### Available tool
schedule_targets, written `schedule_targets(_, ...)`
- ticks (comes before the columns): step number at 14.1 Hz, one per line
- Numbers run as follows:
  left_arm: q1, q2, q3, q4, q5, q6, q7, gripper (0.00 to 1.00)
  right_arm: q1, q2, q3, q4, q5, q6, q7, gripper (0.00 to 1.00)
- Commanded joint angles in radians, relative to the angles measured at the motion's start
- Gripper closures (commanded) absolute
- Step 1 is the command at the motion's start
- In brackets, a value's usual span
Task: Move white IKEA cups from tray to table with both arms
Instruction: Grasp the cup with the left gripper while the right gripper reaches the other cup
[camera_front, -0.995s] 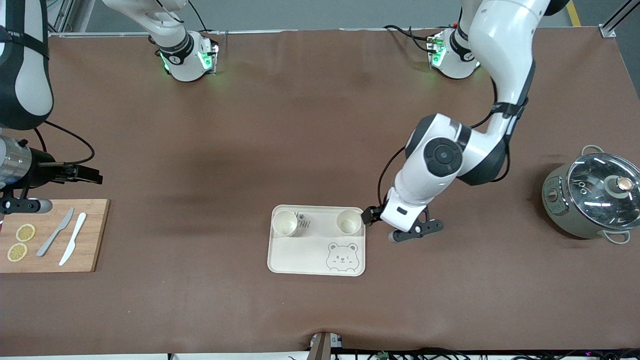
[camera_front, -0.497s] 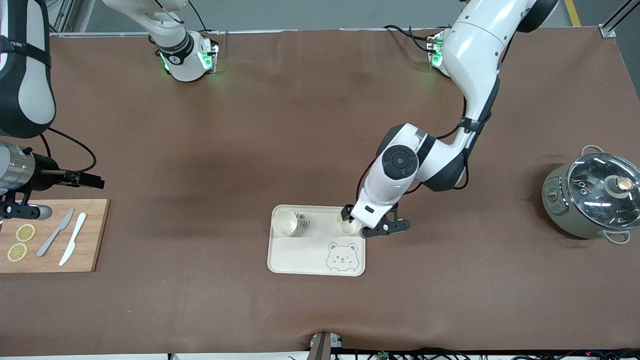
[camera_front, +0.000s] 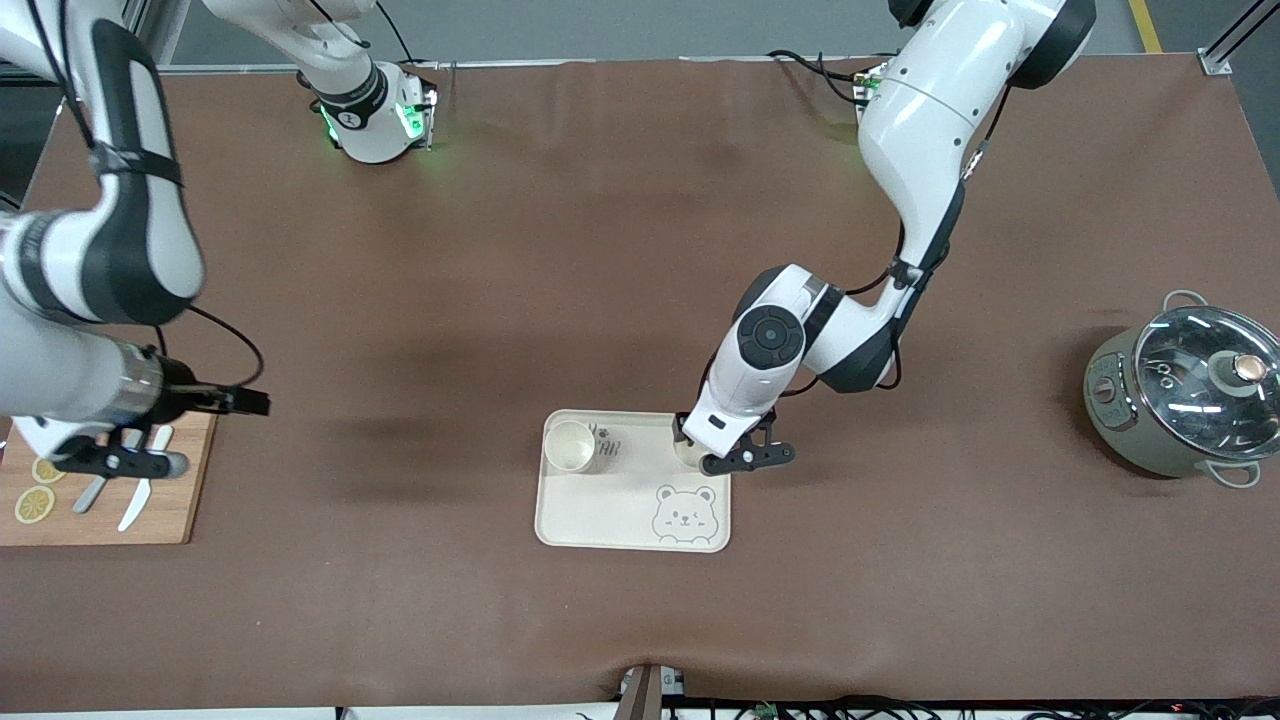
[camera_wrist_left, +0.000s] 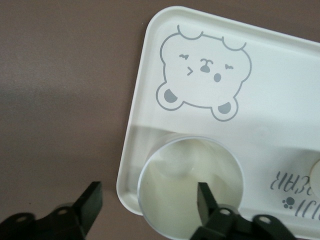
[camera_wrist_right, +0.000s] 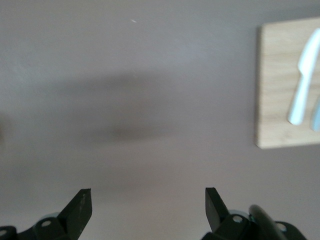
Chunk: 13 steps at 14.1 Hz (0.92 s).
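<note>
Two white IKEA cups stand upright on the bear-print tray, along its edge farther from the front camera. One cup stands free at the corner toward the right arm's end. The other cup is mostly hidden under my left gripper. In the left wrist view my left gripper is open over this cup, one finger above its inside and the other outside past the tray's rim. My right gripper is open and empty over bare table.
A wooden cutting board with two knives and lemon slices lies at the right arm's end, partly under that arm; it also shows in the right wrist view. A grey-green lidded pot stands at the left arm's end.
My left gripper has moved from beside the tray to over the cup nearer the left arm's end. My right arm has swung toward the middle of the table, past the cutting board's edge.
</note>
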Motion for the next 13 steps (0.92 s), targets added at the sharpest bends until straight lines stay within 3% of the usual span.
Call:
schedule_targets(1, -0.010, 0.017, 0.008, 0.022, 0.046, 0.015, -0.020, 0.48, 0.028, 0.080, -0.001, 0.039, 0.003, 0.066, 0.057, 0.00)
schedule_targets(2, -0.010, 0.018, 0.008, 0.022, 0.052, 0.020, -0.020, 0.66, 0.048, 0.101, -0.001, 0.039, 0.030, 0.100, 0.077, 0.00)
schedule_targets(4, -0.010, 0.027, 0.008, 0.024, 0.054, 0.024, -0.020, 0.87, 0.086, 0.143, -0.001, 0.041, 0.119, 0.159, 0.147, 0.00)
schedule_targets(6, -0.008, 0.027, 0.009, 0.024, 0.055, 0.029, -0.017, 1.00, 0.140, 0.167, -0.002, 0.042, 0.179, 0.183, 0.242, 0.00)
schedule_targets(10, -0.008, 0.017, 0.009, 0.025, 0.055, 0.029, -0.008, 1.00, 0.218, 0.203, -0.002, 0.041, 0.277, 0.231, 0.422, 0.00)
schedule_targets(13, -0.008, 0.003, 0.009, 0.028, 0.063, 0.029, 0.001, 1.00, 0.265, 0.204, -0.002, 0.041, 0.294, 0.252, 0.550, 0.00)
